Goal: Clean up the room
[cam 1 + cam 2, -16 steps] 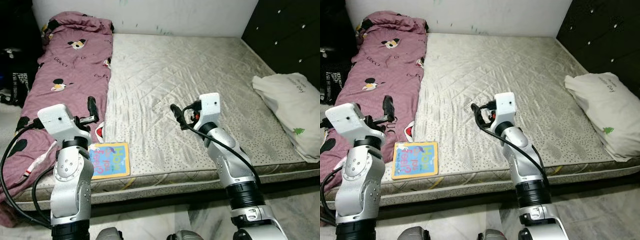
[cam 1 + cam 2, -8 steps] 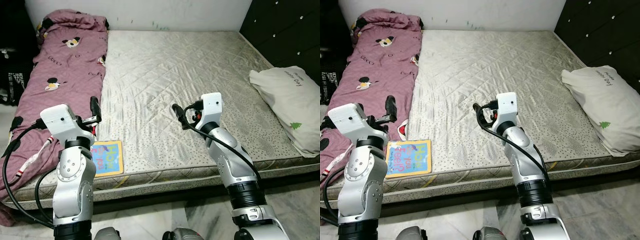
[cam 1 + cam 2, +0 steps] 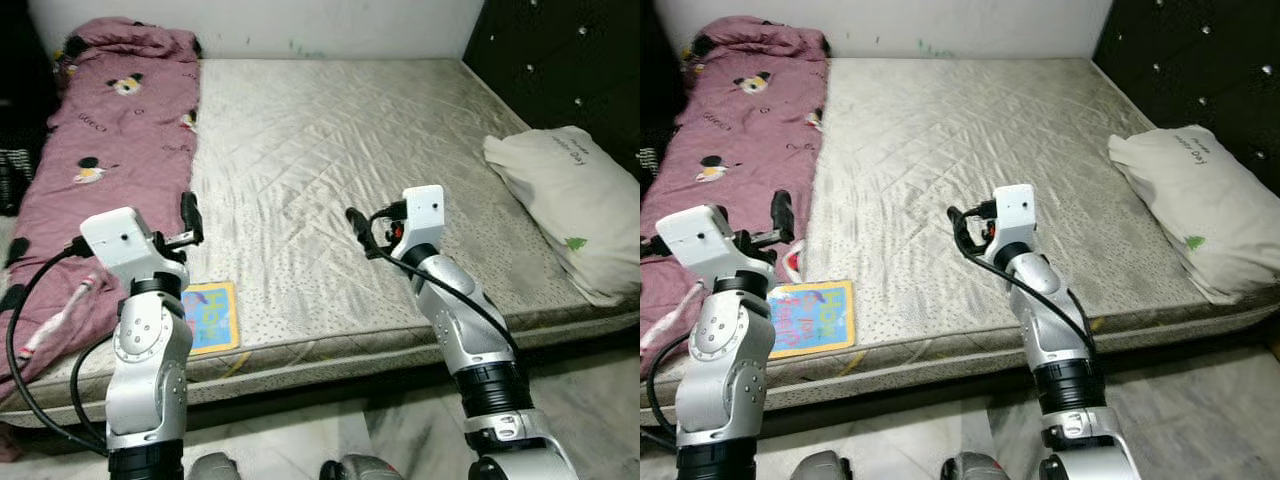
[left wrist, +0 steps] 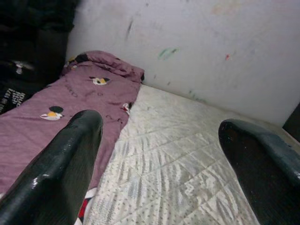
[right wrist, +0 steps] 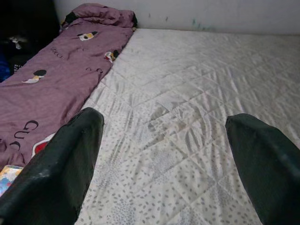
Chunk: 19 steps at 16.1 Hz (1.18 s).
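While both arms were raised over the near edge of the mattress, neither gripper held anything; the left gripper hung above the mattress's near left part with its jaws wide apart, and the right gripper hung above the middle of the mattress's near half, its jaws likewise spread and empty; the mattress itself was pale, quilted and bare of sheets; a purple blanket printed with cartoon figures lay in a long strip along the mattress's left side, bunched at the far end against the white wall and spilling off the near left corner; a colourful children's book lay flat at the mattress's near edge, just beside the blanket and partly hidden behind the left arm; a white pillow rested on the mattress's right side, overhanging its edge, near the dark tufted panel that rose to the right of the mattress.
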Available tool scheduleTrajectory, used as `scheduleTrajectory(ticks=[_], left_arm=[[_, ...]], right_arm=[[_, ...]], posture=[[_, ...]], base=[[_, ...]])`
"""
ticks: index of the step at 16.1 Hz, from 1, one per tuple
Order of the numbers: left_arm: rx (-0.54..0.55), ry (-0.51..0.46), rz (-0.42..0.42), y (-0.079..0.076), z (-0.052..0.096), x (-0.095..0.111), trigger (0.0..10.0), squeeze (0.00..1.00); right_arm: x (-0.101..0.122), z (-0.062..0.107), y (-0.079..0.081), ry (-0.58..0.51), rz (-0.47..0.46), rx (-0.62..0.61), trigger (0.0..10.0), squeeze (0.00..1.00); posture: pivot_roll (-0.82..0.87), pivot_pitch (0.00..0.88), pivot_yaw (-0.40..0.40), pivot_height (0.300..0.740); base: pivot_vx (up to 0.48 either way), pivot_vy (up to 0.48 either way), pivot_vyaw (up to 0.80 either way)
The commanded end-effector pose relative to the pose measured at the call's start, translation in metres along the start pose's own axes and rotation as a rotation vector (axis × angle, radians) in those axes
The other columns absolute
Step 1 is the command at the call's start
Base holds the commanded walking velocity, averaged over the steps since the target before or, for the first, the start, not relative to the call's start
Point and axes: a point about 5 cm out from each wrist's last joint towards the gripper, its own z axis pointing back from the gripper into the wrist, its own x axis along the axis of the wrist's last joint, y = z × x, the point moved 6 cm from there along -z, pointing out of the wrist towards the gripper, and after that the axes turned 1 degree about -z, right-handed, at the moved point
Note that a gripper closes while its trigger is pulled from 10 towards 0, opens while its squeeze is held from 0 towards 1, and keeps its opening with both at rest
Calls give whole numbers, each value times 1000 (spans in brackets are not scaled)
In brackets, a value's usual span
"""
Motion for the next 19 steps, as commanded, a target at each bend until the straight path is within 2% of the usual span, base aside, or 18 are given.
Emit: scheduleTrajectory(ticks=[1, 11, 14, 16, 19], left_arm=[[-1, -14, -3, 0, -1, 5, 10000, 0], [-3, -18, -10, 0, -5, 4, 10000, 0], [25, -14, -3, 3, -4, -1, 10000, 0], [73, -8, -59, 10, -2, -3, 10000, 0], [76, 48, -99, 20, 15, -18, 10000, 0]], right_arm=[[2, -1, 1, -4, -2, 4, 10000, 0], [6, -3, 1, -14, 16, 10, 10000, 0], [5, 0, -10, -16, 23, -16, 10000, 0], [4, 2, -7, -15, 19, -13, 10000, 0], [-6, 7, 2, 5, 22, 7, 10000, 0]], posture=[[-40, 0, -78, 740], [-55, 0, -76, 740], [-60, 0, -76, 740], [-56, 0, -78, 740], [-52, 0, -76, 740]], base=[[0, 476, 0], [0, 477, 0], [0, 476, 0], [0, 240, 0], [0, 0, 0]])
